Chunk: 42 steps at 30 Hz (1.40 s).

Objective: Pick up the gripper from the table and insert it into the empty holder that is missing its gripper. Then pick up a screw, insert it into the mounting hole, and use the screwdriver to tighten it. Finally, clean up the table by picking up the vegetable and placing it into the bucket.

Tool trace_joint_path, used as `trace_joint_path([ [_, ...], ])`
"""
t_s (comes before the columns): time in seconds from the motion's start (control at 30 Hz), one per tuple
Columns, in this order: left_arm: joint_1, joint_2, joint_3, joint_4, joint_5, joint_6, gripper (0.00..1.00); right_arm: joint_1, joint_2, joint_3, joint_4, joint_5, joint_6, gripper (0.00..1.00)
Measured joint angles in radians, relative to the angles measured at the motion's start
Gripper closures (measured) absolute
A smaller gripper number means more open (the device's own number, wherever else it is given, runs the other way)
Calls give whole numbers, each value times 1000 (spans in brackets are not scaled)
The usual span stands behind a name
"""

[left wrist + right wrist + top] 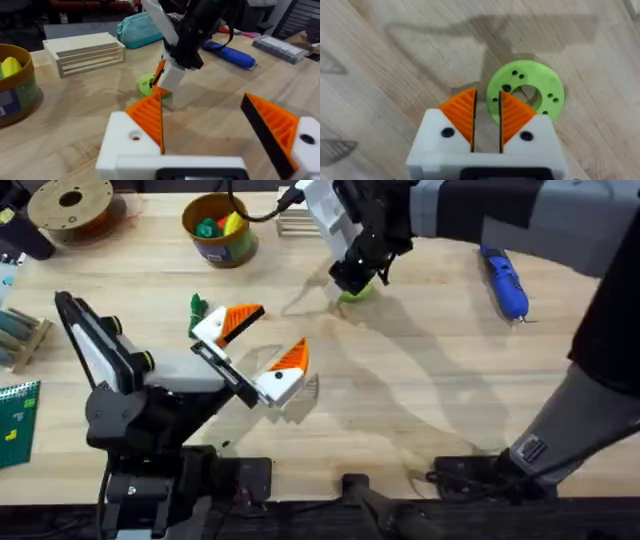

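Ribbed orange wedge pads on white angular blocks: the right end effector [486,122] hangs low over the pale grained surface [385,65], pads nearly together with a thin slit between, tips just at the flat lime-green disc [540,82] with its small holes. Left end effector [262,345] spread wide apart, holding nothing. Blue cylindrical screwdriver [505,280] lies far right; round orange-yellow bucket [222,240] sits at the back.
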Motion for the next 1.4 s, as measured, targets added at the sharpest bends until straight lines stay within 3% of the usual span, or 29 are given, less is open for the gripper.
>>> trace_joint_path([
  [0.63, 0, 0, 0, 0, 0, 0, 28, -6, 0, 54, 21, 0, -5, 611],
  [1.2, 0, 0, 0, 0, 0, 0, 28, -6, 48, 54, 18, 0, -5, 606],
  [1.4, 0, 0, 0, 0, 0, 0, 29, -6, 48, 54, 18, 0, -5, 664],
])
